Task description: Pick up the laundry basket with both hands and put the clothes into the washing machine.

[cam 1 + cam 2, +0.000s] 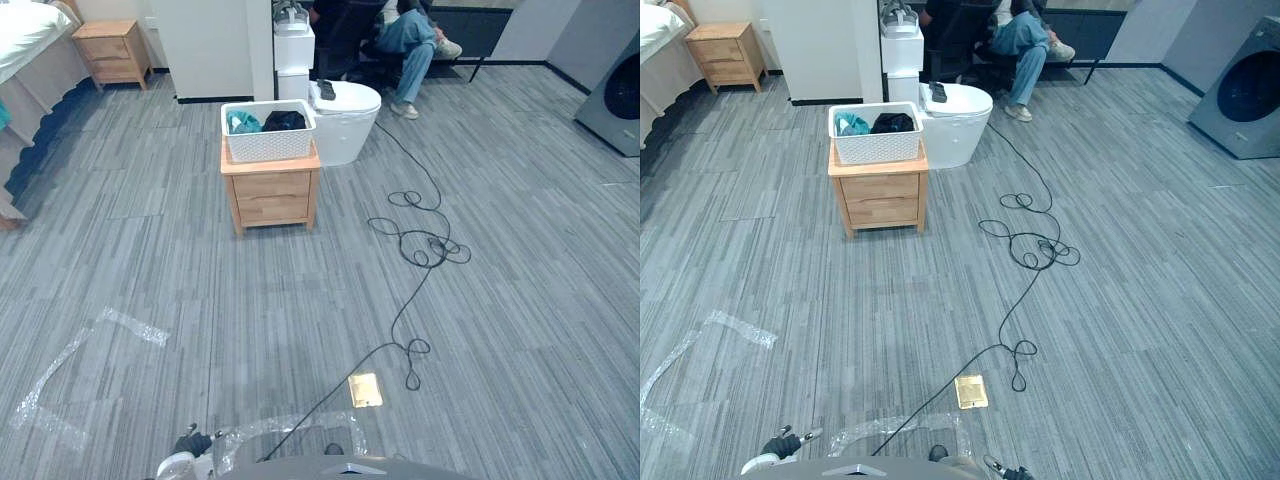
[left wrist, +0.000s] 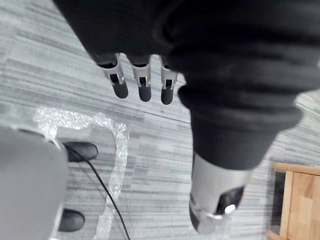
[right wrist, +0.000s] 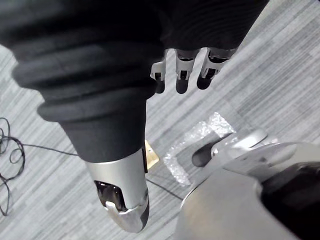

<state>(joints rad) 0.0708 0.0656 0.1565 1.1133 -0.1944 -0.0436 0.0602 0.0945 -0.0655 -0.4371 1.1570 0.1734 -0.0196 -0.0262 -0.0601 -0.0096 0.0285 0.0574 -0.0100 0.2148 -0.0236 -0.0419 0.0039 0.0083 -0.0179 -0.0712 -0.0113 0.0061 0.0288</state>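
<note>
A white perforated laundry basket [image 1: 268, 140] stands on a small wooden nightstand [image 1: 271, 192] some way ahead, left of centre. Teal and black clothes [image 1: 283, 121] lie inside it. The grey washing machine [image 1: 1240, 92] with its dark round door stands far off at the right edge. My left hand [image 2: 142, 85] hangs low over the floor, fingers straight and holding nothing. My right hand [image 3: 182, 75] hangs the same way, open over the floor. Both are far from the basket.
A white toilet [image 1: 348, 118] sits just right of the nightstand, and a person [image 1: 405, 35] is seated behind it. A second nightstand [image 1: 112, 50] and a bed [image 1: 30, 45] are at the far left. Clear tape marks [image 1: 130, 326] and a brass floor plate [image 1: 365, 390] lie nearby.
</note>
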